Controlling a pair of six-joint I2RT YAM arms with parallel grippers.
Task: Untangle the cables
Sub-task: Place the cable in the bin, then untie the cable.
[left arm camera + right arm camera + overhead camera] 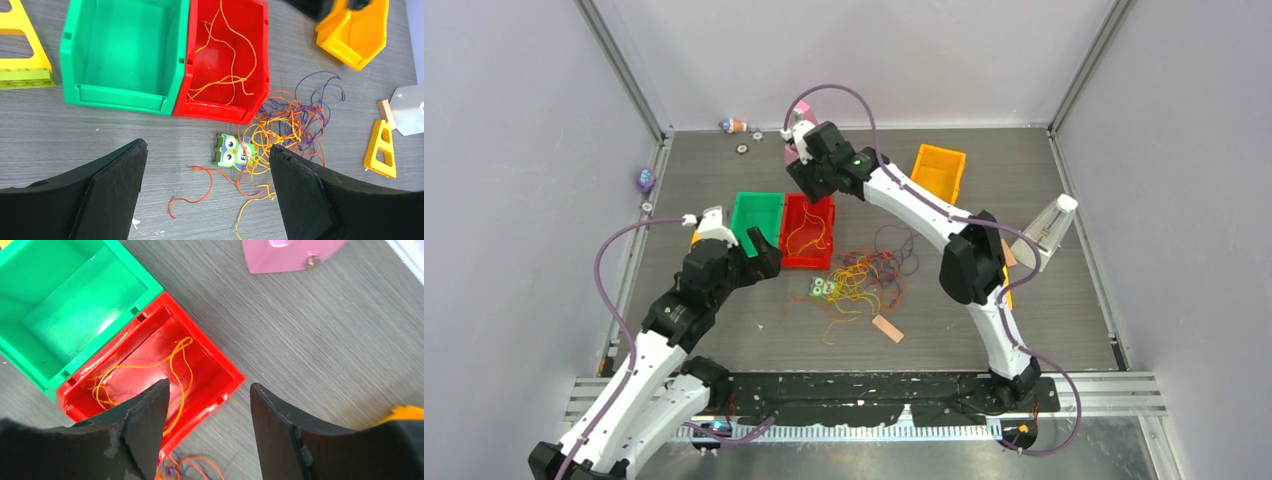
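The tangle of thin orange, yellow and purple wire cables [285, 125] lay at centre right of the left wrist view, with some strands in the red plastic bin [215, 111]. The right gripper [210, 385] above that bin and the left gripper [207, 145] both had their fingers apart, seemingly empty. A pulled strand could snag on the small green owl toy [234, 151] and drag the whole bunch.

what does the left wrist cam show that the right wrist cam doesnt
Only left wrist: the owl toy and most of the cable tangle on the table. Only right wrist: a pink piece. Both: the green bin, the red bin holding a yellow-orange strand, and an edge of the tangle.
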